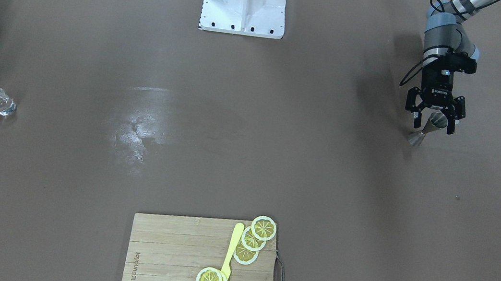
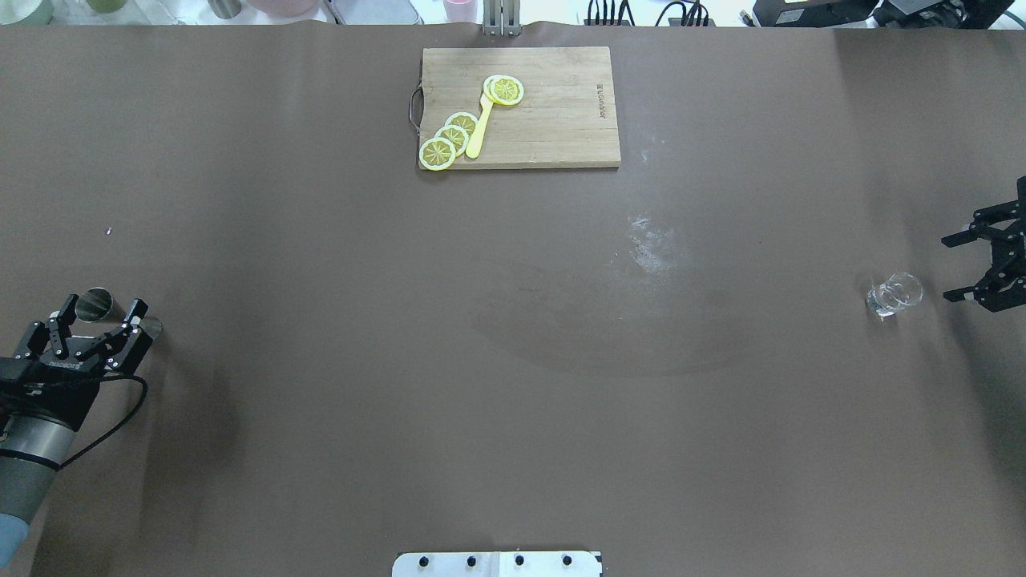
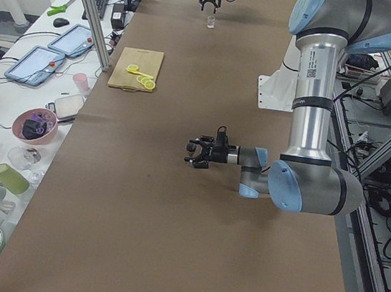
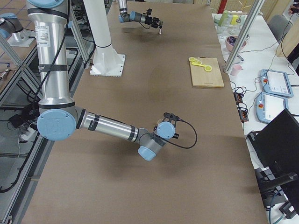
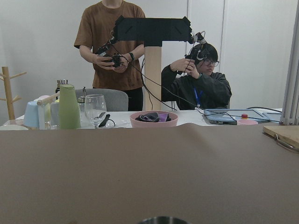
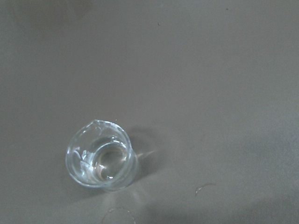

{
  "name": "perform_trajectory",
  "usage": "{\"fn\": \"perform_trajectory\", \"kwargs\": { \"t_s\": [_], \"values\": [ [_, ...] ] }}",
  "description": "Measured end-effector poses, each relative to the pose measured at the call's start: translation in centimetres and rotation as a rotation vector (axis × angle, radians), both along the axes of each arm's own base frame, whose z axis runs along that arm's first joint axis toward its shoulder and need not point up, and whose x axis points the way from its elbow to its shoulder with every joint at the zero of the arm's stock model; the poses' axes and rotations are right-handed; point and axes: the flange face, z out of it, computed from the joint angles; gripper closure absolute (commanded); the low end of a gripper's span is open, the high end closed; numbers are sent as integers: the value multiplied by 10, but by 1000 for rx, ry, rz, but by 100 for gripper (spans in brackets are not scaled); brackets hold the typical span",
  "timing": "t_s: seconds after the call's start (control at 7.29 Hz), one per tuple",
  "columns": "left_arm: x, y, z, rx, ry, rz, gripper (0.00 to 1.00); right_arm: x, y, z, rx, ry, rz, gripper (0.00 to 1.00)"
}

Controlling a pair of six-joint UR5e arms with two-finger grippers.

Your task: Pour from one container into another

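Table [image 2: 513,361]: brown, containers at opposite ends.
Left gripper [image 1: 433,123]: wide, straddling upright metal measuring cup [image 1: 426,130].
Right gripper [image 2: 950,269]: wide, glass [image 2: 894,294] just beside, toward centre.

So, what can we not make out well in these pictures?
- What the jigger holds: too small in the exterior views, and the left wrist view's bottom edge cuts off all but its rim.
- Whether the left gripper touches the jigger: too small to tell.
- Liquid level in the glass: clear on clear.
- Right gripper: its body is cut off by the overhead view's right edge.
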Motion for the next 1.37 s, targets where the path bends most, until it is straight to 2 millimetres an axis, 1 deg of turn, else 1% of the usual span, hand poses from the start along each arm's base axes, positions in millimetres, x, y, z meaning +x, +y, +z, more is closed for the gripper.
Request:
{"fn": "perform_trajectory", "kwargs": {
  "t_s": [0.27, 0.55, 0.69, 0.96, 1.37],
  "values": [
    [3, 3, 2, -5, 11, 8, 5, -1, 5, -1, 3, -31, -36, 0],
    [5, 7, 6, -7, 16, 7, 5, -12, 3, -8, 12, -46, -65, 0],
    [6, 9, 8, -6, 13, 4, 7, -19, 2, -10, 21, -45, -75, 0],
    [6, 11, 12, -7, 8, 2, 7, -34, 5, -10, 52, -38, -82, 0],
    [14, 11, 11, -7, -11, 4, 7, -41, 5, -12, 64, -38, -70, 0]
  ]
}}
